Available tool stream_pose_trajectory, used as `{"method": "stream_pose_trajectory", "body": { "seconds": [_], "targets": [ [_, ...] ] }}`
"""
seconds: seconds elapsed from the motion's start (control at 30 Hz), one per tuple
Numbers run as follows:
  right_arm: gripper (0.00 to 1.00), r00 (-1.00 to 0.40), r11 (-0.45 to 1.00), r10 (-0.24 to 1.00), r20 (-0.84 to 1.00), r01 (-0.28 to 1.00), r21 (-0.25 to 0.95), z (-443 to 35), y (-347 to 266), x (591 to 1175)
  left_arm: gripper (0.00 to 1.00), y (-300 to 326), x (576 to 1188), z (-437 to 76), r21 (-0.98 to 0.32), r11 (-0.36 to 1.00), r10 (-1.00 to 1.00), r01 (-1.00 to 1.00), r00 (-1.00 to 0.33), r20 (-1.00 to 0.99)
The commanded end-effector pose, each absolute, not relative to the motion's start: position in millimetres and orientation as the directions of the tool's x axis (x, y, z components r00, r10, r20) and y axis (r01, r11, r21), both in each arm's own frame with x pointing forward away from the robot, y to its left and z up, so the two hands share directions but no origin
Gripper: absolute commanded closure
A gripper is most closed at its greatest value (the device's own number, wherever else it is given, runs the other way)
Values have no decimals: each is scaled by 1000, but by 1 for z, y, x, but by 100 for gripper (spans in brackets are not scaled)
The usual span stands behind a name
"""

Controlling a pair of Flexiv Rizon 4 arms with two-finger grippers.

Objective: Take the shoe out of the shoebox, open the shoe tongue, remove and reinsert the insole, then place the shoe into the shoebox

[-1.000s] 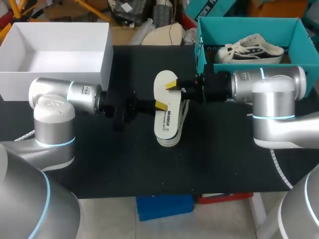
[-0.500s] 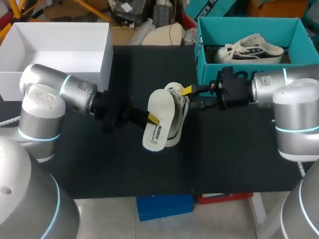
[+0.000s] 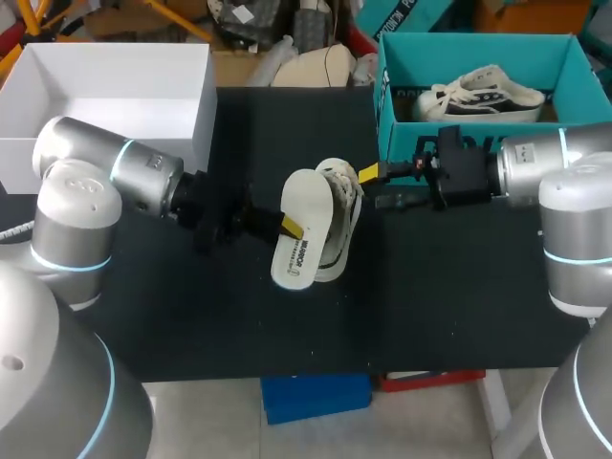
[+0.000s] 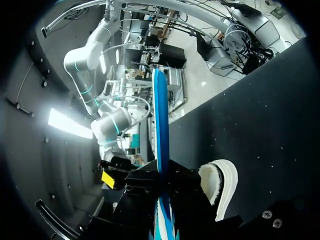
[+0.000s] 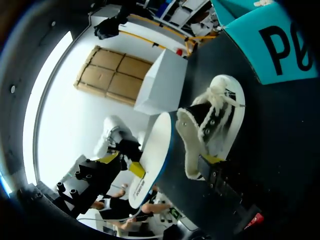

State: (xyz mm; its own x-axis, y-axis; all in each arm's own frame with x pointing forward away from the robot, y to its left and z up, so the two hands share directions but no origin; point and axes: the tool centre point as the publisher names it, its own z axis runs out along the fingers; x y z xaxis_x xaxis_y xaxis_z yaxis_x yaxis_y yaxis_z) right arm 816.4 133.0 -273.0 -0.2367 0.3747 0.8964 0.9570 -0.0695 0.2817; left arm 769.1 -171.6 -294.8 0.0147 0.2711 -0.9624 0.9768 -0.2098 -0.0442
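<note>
The shoe (image 3: 346, 206) lies in the middle of the black desk (image 3: 440, 296), outside the teal shoebox (image 3: 478, 53). The white insole (image 3: 298, 239) is held up beside it, out of the shoe, with the left end effector (image 3: 289, 228) closed on its edge. The right end effector (image 3: 378, 187) sits just beside the shoe's collar, fingers spread and holding nothing. A second shoe (image 3: 483, 94) rests inside the shoebox.

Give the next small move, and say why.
Probably the left gripper should swing the insole toward the opening of the shoe: it holds the insole out beside the shoe, and the right gripper stands open, holding nothing.
</note>
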Motion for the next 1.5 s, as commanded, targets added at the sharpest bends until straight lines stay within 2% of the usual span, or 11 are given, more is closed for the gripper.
{"method": "stream_pose_trajectory", "body": {
  "seconds": [0.03,0.23,0.73,1.03,1.2,1.5],
  "targets": [
    [0,-248,-43,452,857,953,299,-275,128,812,100,-172,761,-292,-113,-249,261,962,-46,-964],
    [0,-251,-52,520,817,945,323,-279,107,786,100,-171,747,-290,-218,-295,265,930,-140,-954],
    [0,-193,-138,600,776,931,338,-263,53,722,100,-180,725,-297,-307,-347,358,886,-177,-917],
    [0,-192,-134,618,762,930,343,-261,51,720,100,-177,716,-296,-416,-411,413,811,-241,-878],
    [0,-192,-134,618,762,930,343,-261,51,720,100,-170,718,-302,-478,-386,499,789,-257,-827],
    [0,-192,-134,618,762,930,343,-261,51,720,100,-171,740,-308,-509,-394,580,765,-222,-784]
  ]
}}
